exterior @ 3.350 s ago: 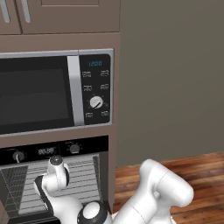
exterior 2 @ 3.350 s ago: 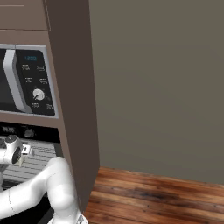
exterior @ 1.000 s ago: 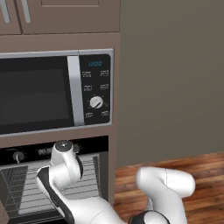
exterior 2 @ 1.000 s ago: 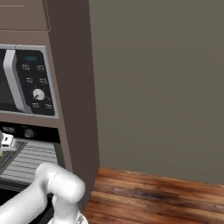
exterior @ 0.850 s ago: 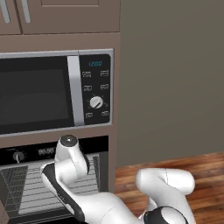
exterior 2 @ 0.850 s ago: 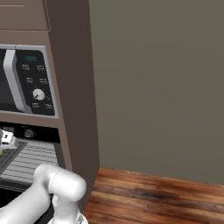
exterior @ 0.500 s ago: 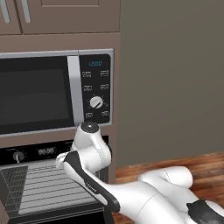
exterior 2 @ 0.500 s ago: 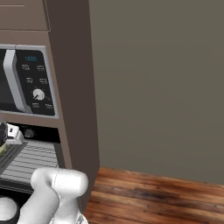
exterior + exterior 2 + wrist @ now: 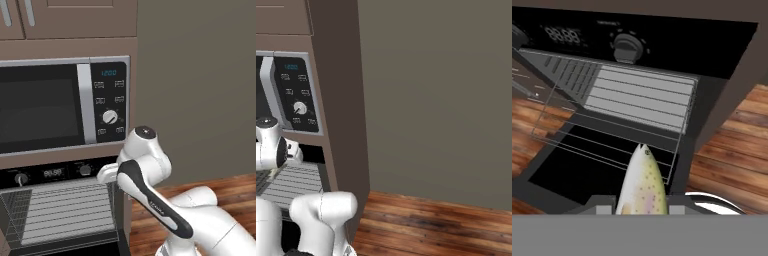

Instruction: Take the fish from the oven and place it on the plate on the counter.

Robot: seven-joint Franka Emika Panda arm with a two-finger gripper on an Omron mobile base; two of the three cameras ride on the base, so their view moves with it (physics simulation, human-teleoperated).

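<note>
In front of the open oven, largest thing first:

Cabinet column: brown tall unit (image 9: 75, 45) holding the two appliances, with a plain grey-brown wall (image 9: 436, 100) to its right and a wood-plank floor (image 9: 431, 225) below.

Microwave: silver-and-black microwave (image 9: 60, 105) set in the column above the oven; its blue display, buttons and one dial sit on its right side.

Oven: the oven (image 9: 60, 210) is open, its door (image 9: 587, 170) folded down so the dark glass lies flat in the hand view; its black control strip with knobs and a small display runs across the top.

Rack: grey wire rack (image 9: 637, 100) pulled out of the oven cavity, over the lowered door, seen bare from the hand view and from the left base view.

Arm: white arm (image 9: 150, 200) with a dark band, rising from the lower right of the left base view, its wrist at the right edge of the oven front, just below the microwave's dial.

Fish: the fish (image 9: 643, 182) is pale yellow-green with dark speckles, pointing away from the camera, outside the oven cavity and over the lowered door.

Fingers: the fingers (image 9: 641, 209) are closed on the near end of the fish, one on each flank at the bottom of the hand view.
</note>
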